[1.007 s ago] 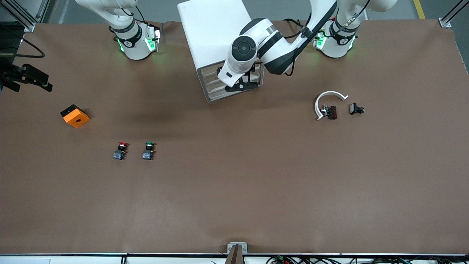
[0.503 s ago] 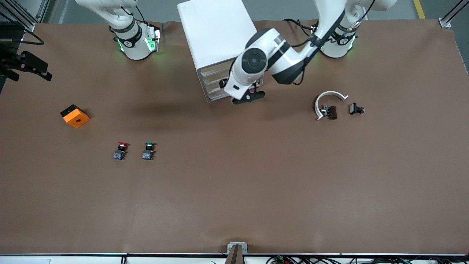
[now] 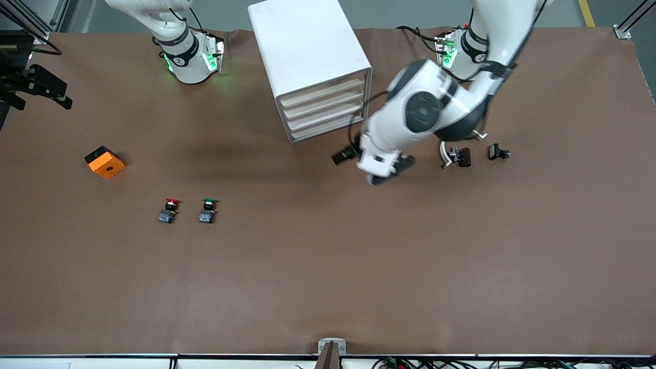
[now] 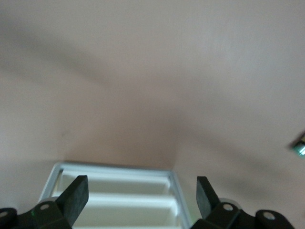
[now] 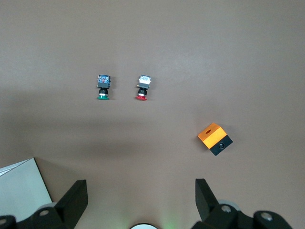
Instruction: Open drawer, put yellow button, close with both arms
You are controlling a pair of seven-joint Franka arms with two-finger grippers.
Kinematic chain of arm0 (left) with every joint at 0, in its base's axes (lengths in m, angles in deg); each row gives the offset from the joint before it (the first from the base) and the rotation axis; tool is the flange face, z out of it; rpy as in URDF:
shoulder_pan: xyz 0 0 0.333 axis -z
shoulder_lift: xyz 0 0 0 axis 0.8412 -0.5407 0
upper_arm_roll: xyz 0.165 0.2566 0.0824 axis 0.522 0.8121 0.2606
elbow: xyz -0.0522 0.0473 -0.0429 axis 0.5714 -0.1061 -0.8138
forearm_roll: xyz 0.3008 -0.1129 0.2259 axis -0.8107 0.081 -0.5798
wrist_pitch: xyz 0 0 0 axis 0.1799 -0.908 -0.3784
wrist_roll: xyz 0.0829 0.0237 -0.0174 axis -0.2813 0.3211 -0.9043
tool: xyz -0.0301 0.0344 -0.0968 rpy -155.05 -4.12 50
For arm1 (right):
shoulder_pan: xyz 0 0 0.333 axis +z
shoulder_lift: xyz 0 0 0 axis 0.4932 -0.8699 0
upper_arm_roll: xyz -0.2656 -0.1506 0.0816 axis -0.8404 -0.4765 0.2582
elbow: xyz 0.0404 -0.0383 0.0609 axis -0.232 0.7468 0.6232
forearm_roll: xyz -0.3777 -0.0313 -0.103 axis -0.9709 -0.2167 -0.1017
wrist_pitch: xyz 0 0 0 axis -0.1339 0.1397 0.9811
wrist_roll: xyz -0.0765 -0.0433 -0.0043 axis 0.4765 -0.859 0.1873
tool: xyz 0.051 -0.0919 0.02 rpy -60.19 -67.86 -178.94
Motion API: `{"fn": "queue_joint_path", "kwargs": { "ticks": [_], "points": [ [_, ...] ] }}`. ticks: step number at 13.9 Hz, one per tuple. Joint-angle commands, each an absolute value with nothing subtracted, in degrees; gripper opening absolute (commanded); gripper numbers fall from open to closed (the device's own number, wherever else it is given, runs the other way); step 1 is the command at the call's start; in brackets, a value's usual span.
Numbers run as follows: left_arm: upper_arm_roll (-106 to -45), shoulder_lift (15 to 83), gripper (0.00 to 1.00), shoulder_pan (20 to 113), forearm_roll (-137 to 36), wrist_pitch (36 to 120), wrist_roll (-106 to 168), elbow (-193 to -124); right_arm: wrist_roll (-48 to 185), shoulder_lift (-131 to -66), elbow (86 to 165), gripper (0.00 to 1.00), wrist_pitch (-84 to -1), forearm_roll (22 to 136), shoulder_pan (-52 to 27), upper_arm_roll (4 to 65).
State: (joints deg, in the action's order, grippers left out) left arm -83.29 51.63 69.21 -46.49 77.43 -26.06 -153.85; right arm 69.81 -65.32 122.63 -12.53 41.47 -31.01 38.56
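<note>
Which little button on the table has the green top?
The green-capped button, the one lying closer to the cabinet. Its neighbour, the red-capped button, lies toward the right arm's end.

A robotics lab: two glossy white jointed arms [image 3: 420, 110] bolted at one long edge of a brown paper-covered desk [image 3: 328, 277], aluminium framing posts [image 3: 633, 20] at its corners, a cable bundle [image 3: 410, 363] along the camera-side edge, grey floor with a yellow line [image 3: 587, 13].

Both arms are glossy white with black joint bands and thin black cables; the left arm [image 3: 425, 110] has a round dark-grey cap, and green lights glow at the 2 bases.
</note>
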Motion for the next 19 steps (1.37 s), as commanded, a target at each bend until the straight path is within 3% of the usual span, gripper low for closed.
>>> {"fn": "queue_joint_path", "kwargs": {
  "ticks": [1, 7, 19],
  "points": [
    [-83.82, 53.26, 1.0, 63.97, -50.54, 74.16, -26.62, -153.21, 70.31, -63.87, 124.22, 1.0, -13.23, 43.17, -32.71, 38.51],
    [-83.91, 56.52, 1.0, 56.67, -71.29, 70.8, -25.4, -150.85, 70.05, -63.61, 124.75, 1.0, -13.58, 43.18, -32.63, 38.33],
    [-84.17, 64.08, 1.0, 43.39, -72.18, 62.89, 11.25, -147.59, 66.36, -62.73, 124.67, 1.0, -14.82, 42.47, -32.72, 38.5]
  ]
}}
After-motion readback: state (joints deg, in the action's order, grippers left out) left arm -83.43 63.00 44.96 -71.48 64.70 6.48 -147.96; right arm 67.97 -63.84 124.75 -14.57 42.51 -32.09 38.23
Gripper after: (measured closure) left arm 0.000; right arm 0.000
